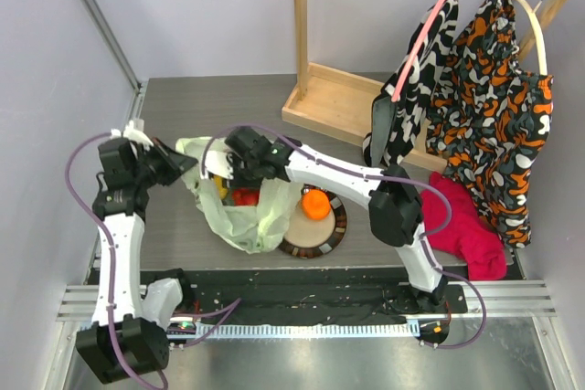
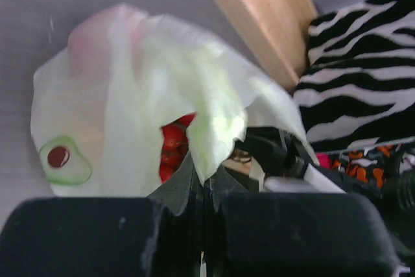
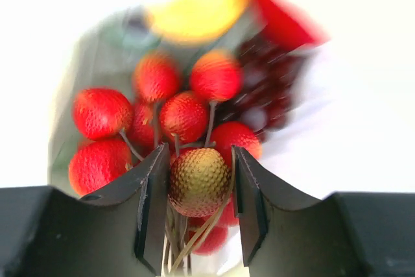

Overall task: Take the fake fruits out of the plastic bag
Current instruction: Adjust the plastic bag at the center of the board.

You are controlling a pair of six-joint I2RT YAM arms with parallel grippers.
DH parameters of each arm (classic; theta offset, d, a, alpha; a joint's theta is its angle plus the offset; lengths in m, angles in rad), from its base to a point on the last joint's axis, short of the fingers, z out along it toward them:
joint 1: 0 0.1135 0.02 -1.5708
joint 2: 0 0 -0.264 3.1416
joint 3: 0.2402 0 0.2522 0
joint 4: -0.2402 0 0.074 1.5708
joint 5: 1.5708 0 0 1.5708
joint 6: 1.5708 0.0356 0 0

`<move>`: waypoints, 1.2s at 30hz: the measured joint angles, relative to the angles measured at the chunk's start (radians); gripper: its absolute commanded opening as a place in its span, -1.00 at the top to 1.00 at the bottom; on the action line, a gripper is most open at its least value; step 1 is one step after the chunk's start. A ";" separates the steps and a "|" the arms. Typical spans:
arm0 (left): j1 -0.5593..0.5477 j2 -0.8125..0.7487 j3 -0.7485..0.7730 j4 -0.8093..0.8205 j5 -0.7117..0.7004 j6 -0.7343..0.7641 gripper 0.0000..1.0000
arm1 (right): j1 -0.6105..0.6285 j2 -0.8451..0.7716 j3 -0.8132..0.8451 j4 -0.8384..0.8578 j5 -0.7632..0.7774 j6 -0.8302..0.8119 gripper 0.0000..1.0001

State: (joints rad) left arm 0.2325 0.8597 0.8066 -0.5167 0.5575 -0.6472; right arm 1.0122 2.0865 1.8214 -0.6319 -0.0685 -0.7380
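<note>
The pale green plastic bag (image 1: 242, 226) (image 2: 130, 95) lies at centre left, its mouth held up. My left gripper (image 1: 178, 166) (image 2: 204, 186) is shut on a fold of the bag's rim. My right gripper (image 1: 233, 171) (image 3: 198, 180) reaches into the bag's mouth, its jaws closed on a yellowish berry (image 3: 198, 183) of the red berry bunch (image 3: 185, 115). Behind the bunch inside the bag lie a yellow lemon (image 3: 201, 8), a red apple (image 3: 285, 17) and dark purple grapes (image 3: 269, 89). An orange (image 1: 315, 204) sits on the round dark-rimmed plate (image 1: 336, 230) just right of the bag.
A wooden clothes rack (image 1: 338, 98) stands at the back with patterned garments (image 1: 494, 107) on hangers. A red cloth (image 1: 466, 221) lies at the right. The left wrist view shows the rack's base (image 2: 266, 17) and a zebra-striped garment (image 2: 363, 82) beyond the bag.
</note>
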 measured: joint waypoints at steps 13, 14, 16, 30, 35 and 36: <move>0.069 0.233 0.641 0.123 -0.055 0.027 1.00 | -0.014 0.038 0.464 0.132 -0.061 0.058 0.98; 0.071 0.220 0.640 0.138 -0.045 0.026 1.00 | -0.016 0.018 0.439 0.150 -0.076 0.074 0.98; 0.071 0.176 0.587 0.164 -0.027 0.023 1.00 | -0.021 -0.034 0.359 0.182 -0.109 0.103 0.98; 0.071 -0.009 0.117 0.025 -0.013 0.026 1.00 | -0.051 -0.058 0.252 0.226 -0.128 0.309 0.98; 0.071 -0.029 0.117 0.025 -0.012 0.031 1.00 | -0.060 -0.074 0.356 0.282 -0.094 0.339 0.98; 0.071 -0.029 0.116 0.025 -0.011 0.031 1.00 | -0.062 -0.091 0.357 0.288 -0.095 0.342 0.98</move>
State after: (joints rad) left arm 0.3035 0.8303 0.9222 -0.4915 0.5461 -0.6167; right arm 0.9504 1.9953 2.1784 -0.3443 -0.1631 -0.3958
